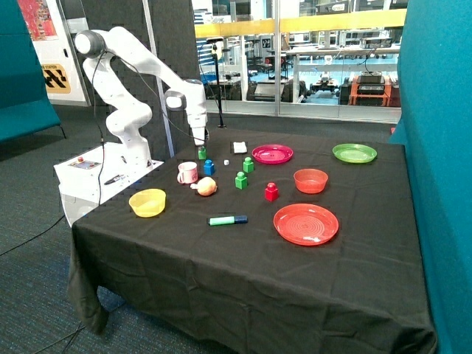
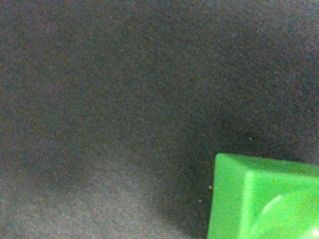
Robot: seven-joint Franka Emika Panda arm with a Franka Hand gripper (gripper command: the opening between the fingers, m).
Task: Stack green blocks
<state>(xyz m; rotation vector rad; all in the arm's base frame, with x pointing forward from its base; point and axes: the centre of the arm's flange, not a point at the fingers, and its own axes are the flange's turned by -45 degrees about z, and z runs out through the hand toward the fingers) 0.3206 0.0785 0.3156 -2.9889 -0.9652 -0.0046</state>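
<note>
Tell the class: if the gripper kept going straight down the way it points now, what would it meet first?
Most likely the green block directly beneath the gripper, near the pink mug. The wrist view shows that block very close, off to one edge, with black tablecloth elsewhere, so the gripper might partly meet cloth instead.

A table under a black cloth (image 1: 243,273) carries three green blocks (image 1: 241,181), a blue block (image 1: 209,167) and a red block (image 1: 271,192). One green block (image 2: 264,199) sits right at the jaws of the gripper (image 1: 200,140); farther out lie a pink mug (image 1: 187,172), a marker (image 1: 228,220), bowls and plates.
</note>
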